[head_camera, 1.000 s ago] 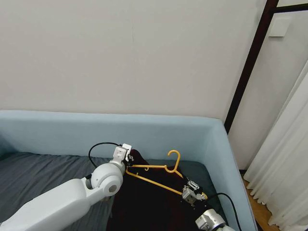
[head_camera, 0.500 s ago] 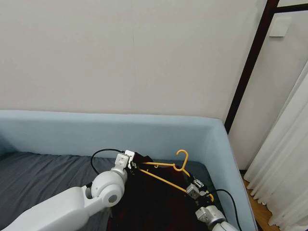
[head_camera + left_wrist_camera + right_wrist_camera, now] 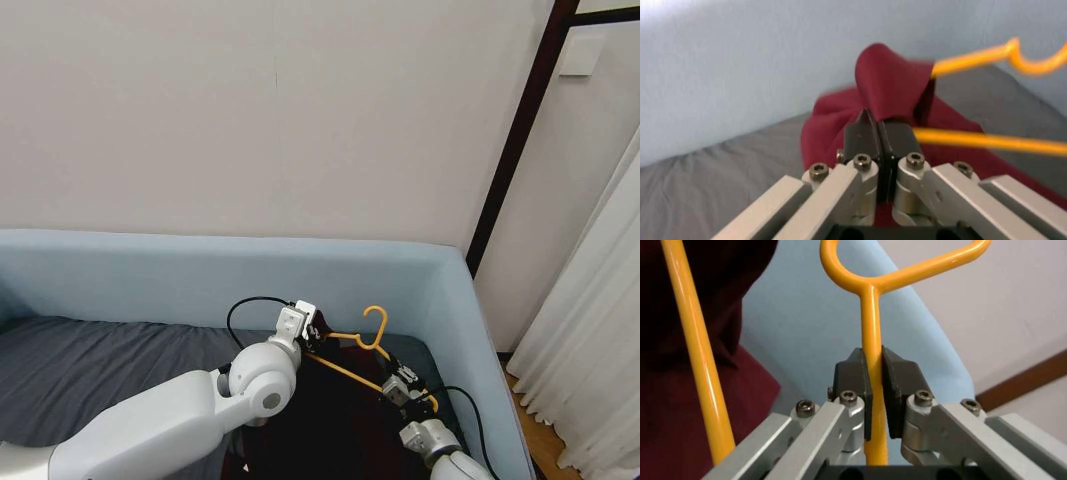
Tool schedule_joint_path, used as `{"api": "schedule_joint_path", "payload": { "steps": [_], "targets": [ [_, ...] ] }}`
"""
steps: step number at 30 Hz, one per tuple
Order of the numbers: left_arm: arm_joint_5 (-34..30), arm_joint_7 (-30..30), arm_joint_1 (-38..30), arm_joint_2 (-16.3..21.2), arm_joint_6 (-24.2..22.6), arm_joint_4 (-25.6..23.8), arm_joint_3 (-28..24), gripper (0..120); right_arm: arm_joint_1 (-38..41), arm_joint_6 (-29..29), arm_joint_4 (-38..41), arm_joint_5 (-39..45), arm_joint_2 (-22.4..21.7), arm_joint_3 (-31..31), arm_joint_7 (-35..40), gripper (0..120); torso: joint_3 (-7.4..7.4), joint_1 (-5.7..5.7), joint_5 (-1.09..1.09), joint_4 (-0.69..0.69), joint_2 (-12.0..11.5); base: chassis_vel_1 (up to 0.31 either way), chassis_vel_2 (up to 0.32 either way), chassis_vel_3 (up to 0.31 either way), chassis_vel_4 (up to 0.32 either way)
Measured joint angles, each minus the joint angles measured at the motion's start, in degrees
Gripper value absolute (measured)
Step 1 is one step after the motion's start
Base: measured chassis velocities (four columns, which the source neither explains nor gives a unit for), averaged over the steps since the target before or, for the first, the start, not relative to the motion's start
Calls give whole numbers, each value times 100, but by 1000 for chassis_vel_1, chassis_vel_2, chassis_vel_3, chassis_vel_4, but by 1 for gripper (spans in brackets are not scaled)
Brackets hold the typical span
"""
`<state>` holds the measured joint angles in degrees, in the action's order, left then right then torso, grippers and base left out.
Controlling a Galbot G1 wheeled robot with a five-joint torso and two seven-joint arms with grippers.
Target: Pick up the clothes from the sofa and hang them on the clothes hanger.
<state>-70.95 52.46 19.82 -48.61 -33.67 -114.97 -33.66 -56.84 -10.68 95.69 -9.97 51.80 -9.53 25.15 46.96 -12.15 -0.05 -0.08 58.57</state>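
A dark red garment (image 3: 320,420) lies at the right end of the sofa, partly draped on a yellow hanger (image 3: 375,322). My left gripper (image 3: 311,329) is at the hanger's left end, shut on a raised fold of the garment (image 3: 893,80), with the hanger's arm (image 3: 987,142) passing just beside the fingers (image 3: 867,135). My right gripper (image 3: 402,381) is at the hanger's right end, shut on its thin yellow bar (image 3: 871,340). The garment (image 3: 660,405) hangs beside that bar. The garment's lower part shows between my arms.
The light blue sofa back (image 3: 150,275) and right armrest (image 3: 455,330) enclose the grey seat (image 3: 80,360). Behind stands a plain wall. A dark door frame (image 3: 515,140) and a white curtain (image 3: 590,360) stand to the right of the sofa.
My left gripper has moved right along the sofa back, carrying the garment fold with it. The hanger has shifted right and a little up, and the right gripper has followed.
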Motion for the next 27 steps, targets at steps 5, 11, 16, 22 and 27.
{"api": "schedule_joint_path", "payload": {
  "steps": [5, 11, 16, 22, 27],
  "targets": [
    [289, -95, 218, -8, 73, -21, 44, 0, 79, -5, 57, 58, -7, -45, 7, 5, 0, 1, 0, 1, 1, 0, 0, 0, 0],
    [396, -144, -144, -360, 109, 275, -83, 0, 358, 147, -94, -143, 61, -303, -81, 5, 0, 0, 1, 0, 0, 0, 0, 0, 0],
    [389, -155, -447, -528, 113, 393, -184, 0, 432, 253, -203, -327, 100, -347, -92, 5, 0, 0, 1, 0, 0, 0, 0, 0, 0],
    [125, -200, -1169, -516, 111, 525, -452, 0, 189, 461, -37, -587, 21, -105, -142, 5, 0, 0, 1, -2, 1, 0, 0, 0, 0],
    [122, -250, -1212, -150, 82, 515, -367, 0, 8, 530, 114, -564, -115, 110, -152, 5, 0, 0, -1, 2, 1, 0, 0, 0, 0]
  ]
}}
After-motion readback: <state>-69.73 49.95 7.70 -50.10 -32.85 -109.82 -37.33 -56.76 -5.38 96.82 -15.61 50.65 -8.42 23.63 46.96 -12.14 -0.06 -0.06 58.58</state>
